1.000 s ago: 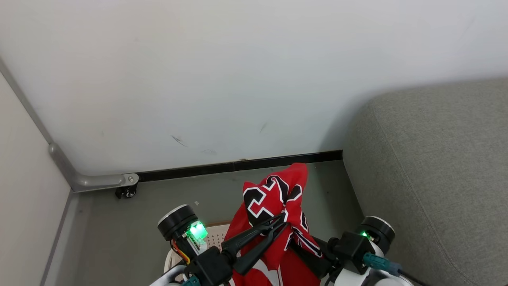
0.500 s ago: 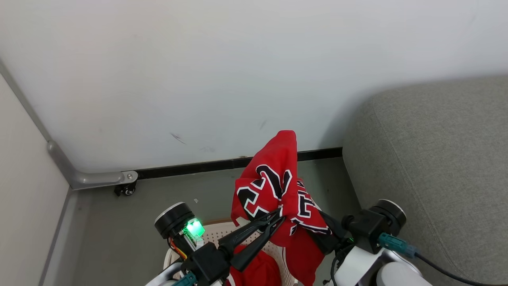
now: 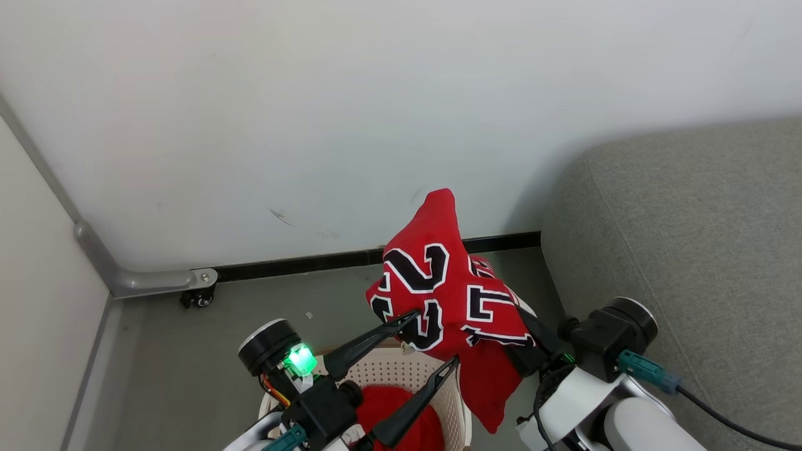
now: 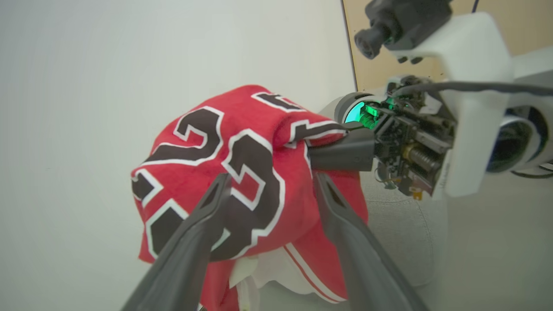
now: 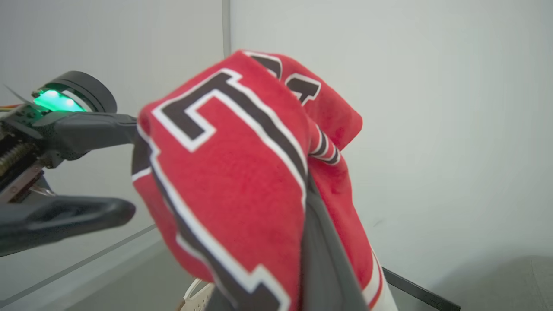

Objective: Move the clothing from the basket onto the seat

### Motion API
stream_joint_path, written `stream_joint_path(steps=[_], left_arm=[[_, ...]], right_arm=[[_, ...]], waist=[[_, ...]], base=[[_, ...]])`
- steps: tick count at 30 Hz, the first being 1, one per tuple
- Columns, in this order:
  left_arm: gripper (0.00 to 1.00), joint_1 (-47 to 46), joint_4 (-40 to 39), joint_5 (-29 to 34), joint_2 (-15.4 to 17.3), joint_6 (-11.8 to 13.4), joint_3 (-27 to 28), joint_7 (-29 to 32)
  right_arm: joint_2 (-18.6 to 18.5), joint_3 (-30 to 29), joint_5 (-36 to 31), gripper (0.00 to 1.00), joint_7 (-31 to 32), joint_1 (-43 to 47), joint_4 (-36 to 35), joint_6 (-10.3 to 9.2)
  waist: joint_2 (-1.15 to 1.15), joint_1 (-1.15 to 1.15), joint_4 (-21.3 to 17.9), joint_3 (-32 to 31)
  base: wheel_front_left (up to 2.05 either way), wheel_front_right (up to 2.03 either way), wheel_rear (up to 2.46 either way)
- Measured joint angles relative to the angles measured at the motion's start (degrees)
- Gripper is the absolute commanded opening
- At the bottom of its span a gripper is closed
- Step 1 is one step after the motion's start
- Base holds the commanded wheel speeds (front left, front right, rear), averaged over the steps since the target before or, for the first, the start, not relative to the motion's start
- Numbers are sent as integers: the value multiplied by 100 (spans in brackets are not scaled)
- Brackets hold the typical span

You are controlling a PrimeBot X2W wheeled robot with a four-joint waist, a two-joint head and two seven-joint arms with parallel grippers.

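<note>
My left pincer [image 3: 437, 337] has just let go and now stands wide above the basket [image 3: 401, 373]. The jersey [image 3: 448, 294] hangs from my right pincer [image 3: 521, 343] alone, clamped on the cloth, higher over the basket than a moment ago, on the side facing the seat [image 3: 689, 250]. The plain red piece [image 3: 391, 408] lies inside the basket, so I judge one carry is under way and another is left.

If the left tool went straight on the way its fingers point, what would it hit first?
Most likely the red jersey: in the left wrist view it lies straight ahead of the open left tool. Exact depth is unclear, but nothing shows nearer.
</note>
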Motion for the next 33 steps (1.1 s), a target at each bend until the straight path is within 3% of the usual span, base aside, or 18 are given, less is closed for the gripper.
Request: stream_joint_path(steps=[16, 33], left_arm=[[100, 194, 191, 3, -18, 0, 180, 0], [100, 800, 367, -223, -354, 0, 467, 0]], right_arm=[[46, -380, -57, 0, 0, 9, -96, 0], [44, -951, -105, 0, 0, 9, -345, 0]], waist=[[0, 0, -18, -6], [0, 0, 24, -27]], base=[[0, 0, 0], [0, 0, 0]])
